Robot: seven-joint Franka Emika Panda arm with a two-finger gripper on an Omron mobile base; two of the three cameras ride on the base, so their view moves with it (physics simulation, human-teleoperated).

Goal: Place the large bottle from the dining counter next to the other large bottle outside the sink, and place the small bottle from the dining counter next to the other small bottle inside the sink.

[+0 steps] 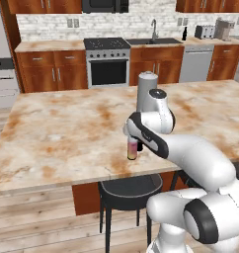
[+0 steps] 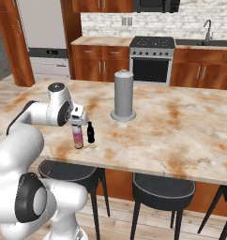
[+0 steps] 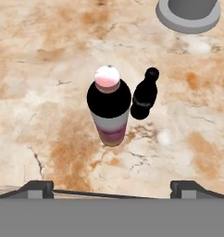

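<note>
The large bottle [image 3: 109, 109], pink above and yellowish below under a dark band, stands upright near the front edge of the dining counter [image 1: 62, 133]. The small bottle [image 3: 145, 95], tiny and black, stands just beside it, with a narrow gap between them. My gripper [image 3: 112, 189] hangs open above the large bottle [image 2: 78, 137], fingers spread wide and holding nothing. From the right base the gripper [image 2: 78, 123] sits right over the bottle's cap, with the small bottle [image 2: 90, 133] to its right. Far back, the sink [image 1: 156, 41] lies in the rear counter, and the other large bottle [image 1: 184, 33] stands to its right.
A tall grey cylinder on a round base [image 2: 124, 95] stands mid-counter behind the bottles. Black stools [image 1: 129, 190] are tucked under the counter's front edge. A stove [image 1: 107, 59] stands left of the sink, and a toaster [image 1: 204, 31] is at the far right.
</note>
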